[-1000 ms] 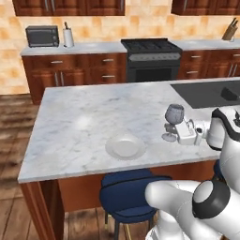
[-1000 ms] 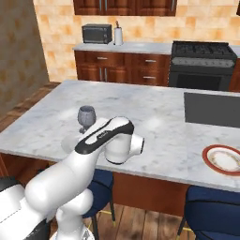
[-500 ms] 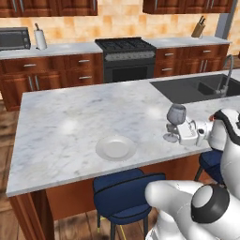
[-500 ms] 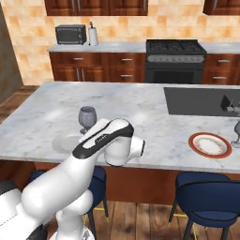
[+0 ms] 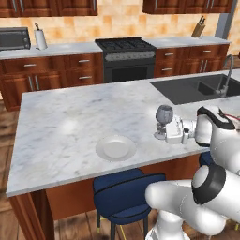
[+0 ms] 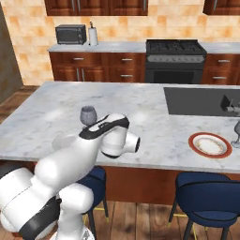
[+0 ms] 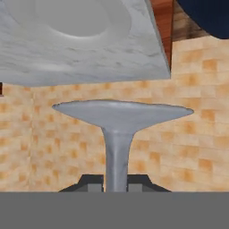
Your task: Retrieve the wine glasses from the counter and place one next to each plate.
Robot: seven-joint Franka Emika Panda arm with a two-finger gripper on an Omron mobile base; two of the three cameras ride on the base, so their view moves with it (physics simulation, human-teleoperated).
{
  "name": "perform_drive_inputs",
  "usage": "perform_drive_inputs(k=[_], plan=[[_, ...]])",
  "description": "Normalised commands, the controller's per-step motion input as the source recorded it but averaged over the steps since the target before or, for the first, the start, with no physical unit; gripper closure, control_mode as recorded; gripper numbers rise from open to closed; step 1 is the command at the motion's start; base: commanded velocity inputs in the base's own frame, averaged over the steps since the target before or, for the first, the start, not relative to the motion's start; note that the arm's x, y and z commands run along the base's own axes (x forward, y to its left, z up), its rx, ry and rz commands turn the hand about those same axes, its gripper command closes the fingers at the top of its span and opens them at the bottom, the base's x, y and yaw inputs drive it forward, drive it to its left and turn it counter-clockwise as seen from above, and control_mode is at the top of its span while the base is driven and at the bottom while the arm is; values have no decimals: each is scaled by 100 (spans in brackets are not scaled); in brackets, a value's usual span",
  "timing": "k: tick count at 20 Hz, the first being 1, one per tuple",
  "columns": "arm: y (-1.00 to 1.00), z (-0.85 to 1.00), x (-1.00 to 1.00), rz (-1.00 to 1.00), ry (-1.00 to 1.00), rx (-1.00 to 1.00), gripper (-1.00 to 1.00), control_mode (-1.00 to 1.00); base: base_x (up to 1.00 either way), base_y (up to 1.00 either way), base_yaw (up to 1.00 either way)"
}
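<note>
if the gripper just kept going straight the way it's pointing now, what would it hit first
The gripper, shut on the wine glass stem, points sideways over the island toward the plain white plate. It seems to ride above the plate, so the way looks free, though depth is unclear.

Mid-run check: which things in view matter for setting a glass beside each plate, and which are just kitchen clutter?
Job:
- wine glass held by its stem in the shut gripper
- plain white plate on the island
- red-rimmed plate
- second wine glass, beside the red-rimmed plate

Clutter:
- microwave
- paper towel roll
- stove
- knife block
- sink
- blue stools
</note>
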Motion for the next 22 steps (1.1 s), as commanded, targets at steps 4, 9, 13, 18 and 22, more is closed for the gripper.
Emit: perform_drive_inputs(k=[4, 9, 13, 18, 22], plan=[[-11, -56, 49, 14, -3, -2, 100, -100, 0, 0, 0], [0, -64, 54, 26, 0, -5, 100, -100, 0, 0, 0], [-11, -40, 55, 22, -3, -2, 100, -100, 0, 0, 0], [-22, -16, 60, 9, -1, 0, 100, -100, 0, 0, 0], [1, -5, 43, 0, 0, 0, 100, -100, 0, 0, 0]])
